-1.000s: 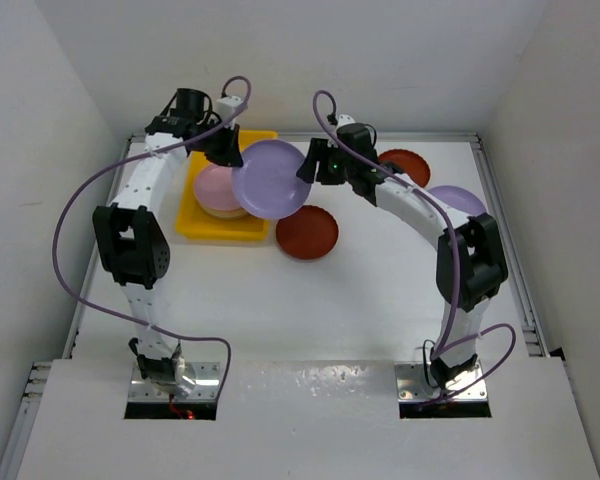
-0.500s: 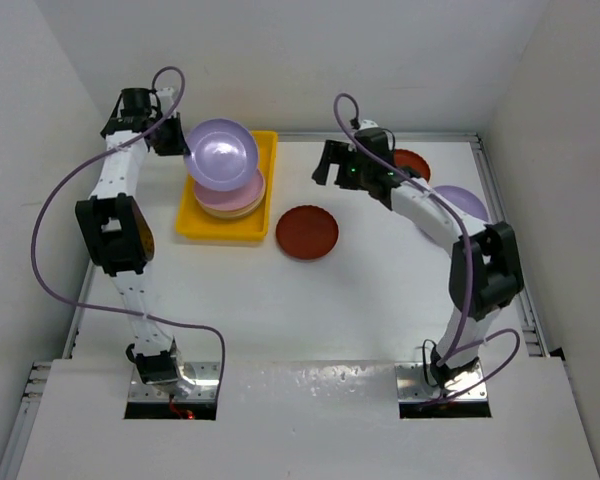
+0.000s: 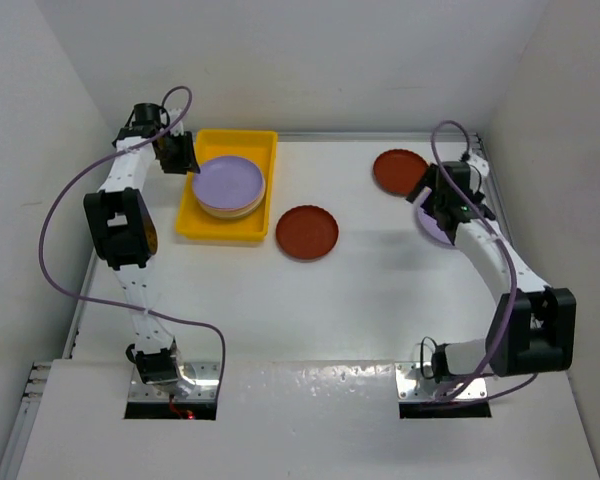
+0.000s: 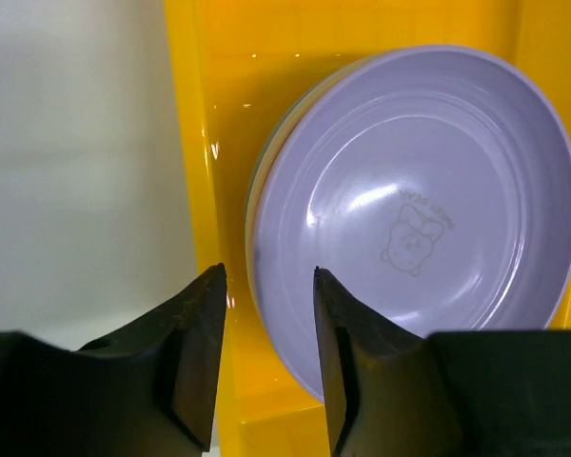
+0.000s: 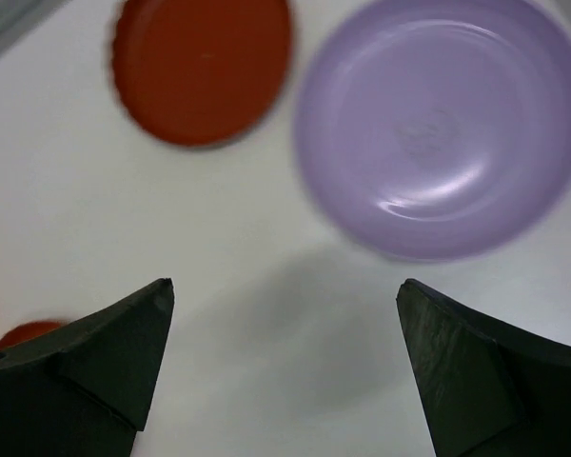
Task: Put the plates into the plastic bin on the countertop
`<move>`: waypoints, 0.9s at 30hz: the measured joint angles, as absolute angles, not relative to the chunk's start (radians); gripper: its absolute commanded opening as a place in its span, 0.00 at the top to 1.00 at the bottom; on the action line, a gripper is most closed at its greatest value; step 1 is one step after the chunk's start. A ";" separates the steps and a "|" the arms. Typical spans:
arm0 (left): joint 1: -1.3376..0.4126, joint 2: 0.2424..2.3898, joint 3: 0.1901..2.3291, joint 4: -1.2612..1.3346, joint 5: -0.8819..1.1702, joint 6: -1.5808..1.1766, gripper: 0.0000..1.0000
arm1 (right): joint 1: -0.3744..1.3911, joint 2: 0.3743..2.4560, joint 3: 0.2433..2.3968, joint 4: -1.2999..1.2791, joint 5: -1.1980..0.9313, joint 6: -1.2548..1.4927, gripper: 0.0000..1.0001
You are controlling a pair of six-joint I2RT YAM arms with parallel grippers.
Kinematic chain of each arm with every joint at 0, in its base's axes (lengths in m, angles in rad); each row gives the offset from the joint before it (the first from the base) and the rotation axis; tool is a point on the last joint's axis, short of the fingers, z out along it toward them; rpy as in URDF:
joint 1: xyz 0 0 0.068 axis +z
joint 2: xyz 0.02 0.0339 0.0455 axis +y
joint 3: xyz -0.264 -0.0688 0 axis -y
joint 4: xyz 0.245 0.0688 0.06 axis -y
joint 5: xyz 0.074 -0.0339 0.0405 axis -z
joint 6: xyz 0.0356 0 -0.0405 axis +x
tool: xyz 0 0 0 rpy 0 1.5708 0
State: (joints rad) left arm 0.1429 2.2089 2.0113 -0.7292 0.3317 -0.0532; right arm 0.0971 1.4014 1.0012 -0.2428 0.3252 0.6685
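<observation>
The yellow plastic bin (image 3: 208,226) stands at the back left of the white countertop (image 3: 310,300). A lilac plate (image 3: 228,182) lies on top of a stack of plates in it, and fills the left wrist view (image 4: 414,209) above the bin's wall (image 4: 219,86). My left gripper (image 3: 183,157) (image 4: 265,286) is open, with its jaws either side of that plate's left rim. My right gripper (image 3: 437,195) (image 4: 285,286) is wide open and empty above a second lilac plate (image 3: 442,226) (image 5: 438,124). Two dark red-brown plates lie on the table, one mid-table (image 3: 307,232) and one at the back right (image 3: 398,170) (image 5: 202,67).
Thin metal rails (image 3: 500,200) edge the table, with white walls close behind and at both sides. The right arm's elbow (image 3: 536,330) hangs over the near right of the table. A cream plate edge (image 3: 230,213) shows under the lilac plate in the bin.
My left gripper carried the lilac plate left and set it down flat on the stack in the bin. My right arm let go and swung right, over the other lilac plate.
</observation>
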 measured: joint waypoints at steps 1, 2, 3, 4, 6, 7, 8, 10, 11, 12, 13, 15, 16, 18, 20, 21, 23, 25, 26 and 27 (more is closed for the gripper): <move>0.143 2.209 2.011 -0.730 0.331 -0.053 0.52 | 0.061 1.383 0.960 -0.241 0.344 0.686 0.13; 0.143 2.209 2.011 -0.730 0.331 -0.051 0.50 | 0.031 1.373 0.930 -0.247 0.352 0.700 0.23; 0.143 2.209 2.011 -0.730 0.330 -0.049 0.48 | -0.009 1.370 0.902 -0.255 0.359 0.720 0.32; 0.143 2.209 2.011 -0.731 0.328 -0.046 0.47 | -0.052 1.374 0.881 -0.261 0.359 0.742 0.46; 0.143 2.209 2.011 -0.732 0.327 -0.039 0.45 | -0.125 1.391 0.855 -0.278 0.355 0.786 0.49; 0.143 2.209 2.011 -0.732 0.326 -0.036 0.45 | -0.165 1.405 0.844 -0.279 0.354 0.809 0.47; 0.143 2.209 2.011 -0.733 0.325 -0.034 0.44 | -0.194 1.419 0.838 -0.279 0.350 0.829 0.45; 0.143 2.207 2.012 -0.735 0.324 -0.028 0.44 | -0.247 1.453 0.823 -0.266 0.341 0.867 0.38; 0.143 2.205 2.012 -0.737 0.324 -0.025 0.43 | -0.266 1.468 0.815 -0.260 0.339 0.882 0.37; 0.143 2.201 2.012 -0.741 0.324 -0.019 0.43 | -0.287 1.488 0.809 -0.248 0.338 0.899 0.37; 0.143 2.194 2.012 -0.743 0.324 -0.014 0.43 | -0.300 1.508 0.806 -0.234 0.337 0.910 0.37; 0.143 2.174 2.012 -0.749 0.322 -0.006 0.41 | -0.319 1.558 0.809 -0.202 0.336 0.929 0.37; 0.143 2.160 2.012 -0.752 0.320 -0.001 0.41 | -0.326 1.590 0.816 -0.189 0.329 0.936 0.37; 0.143 2.126 2.012 -0.755 0.317 0.009 0.41 | -0.341 1.671 0.851 -0.183 0.309 0.945 0.41; 0.143 2.097 2.012 -0.754 0.316 0.016 0.41 | -0.349 1.729 0.881 -0.177 0.286 0.948 0.48; 0.143 2.080 2.012 -0.754 0.315 0.019 0.41 | -0.353 1.760 0.897 -0.176 0.280 0.948 0.63; 0.143 2.059 2.012 -0.754 0.315 0.024 0.39 | -0.358 1.782 0.928 -0.168 0.258 0.955 0.90; 0.143 2.046 2.012 -0.754 0.315 0.027 0.39 | -0.358 1.789 0.928 -0.159 0.249 0.970 1.00; 0.143 2.042 2.012 -0.755 0.314 0.030 0.37 | -0.361 1.784 0.927 -0.149 0.242 0.984 1.00; 0.140 2.040 2.012 -0.755 0.314 0.035 0.37 | -0.364 1.776 0.918 -0.133 0.237 0.992 1.00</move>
State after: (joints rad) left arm 0.1398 2.0399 2.0121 -0.7551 0.3141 0.0345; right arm -0.3641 1.7763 0.9180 -0.1329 0.2367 0.9920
